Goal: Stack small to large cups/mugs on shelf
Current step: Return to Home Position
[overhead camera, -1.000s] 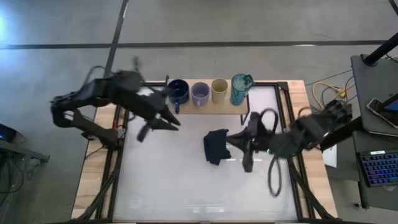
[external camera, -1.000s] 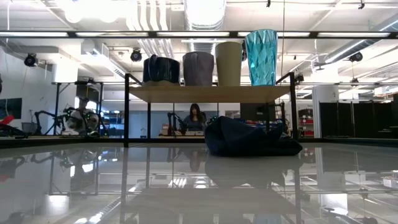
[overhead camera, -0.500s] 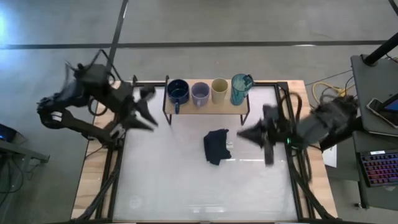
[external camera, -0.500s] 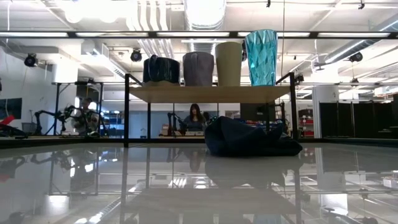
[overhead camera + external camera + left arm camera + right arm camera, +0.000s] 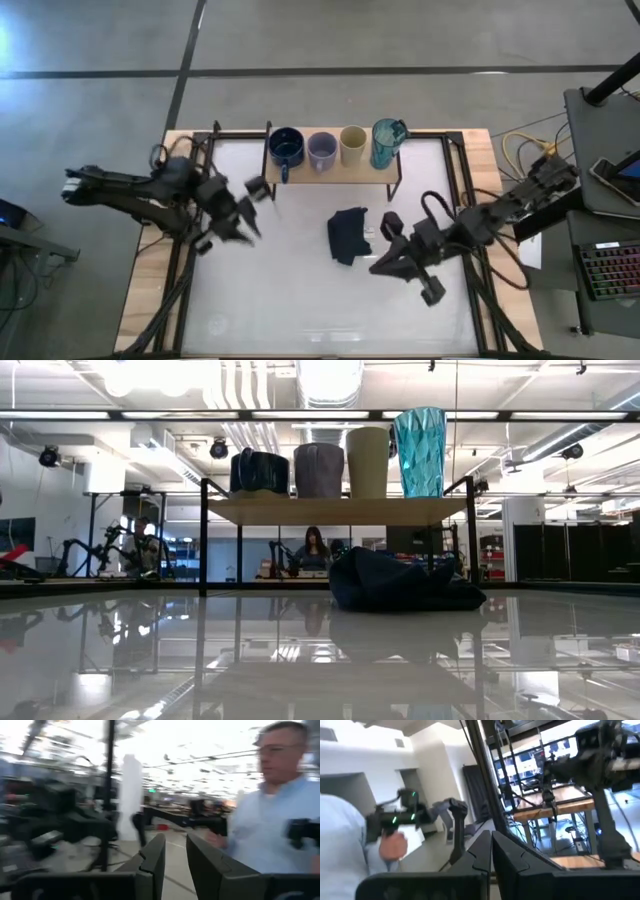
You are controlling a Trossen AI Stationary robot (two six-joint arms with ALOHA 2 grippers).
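Four cups [image 5: 319,470] line the shelf [image 5: 340,511], upper centre: stacking looks finished. Left end effector [image 5: 175,840] slightly parted, right end effector [image 5: 491,836] clenched, both empty.

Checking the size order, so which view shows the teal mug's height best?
The low view: the translucent teal mug stands side-on at the end of the shelf, its top clearly above the beige cup beside it. The high view looks down on its rim and handle only. Neither wrist view shows it.
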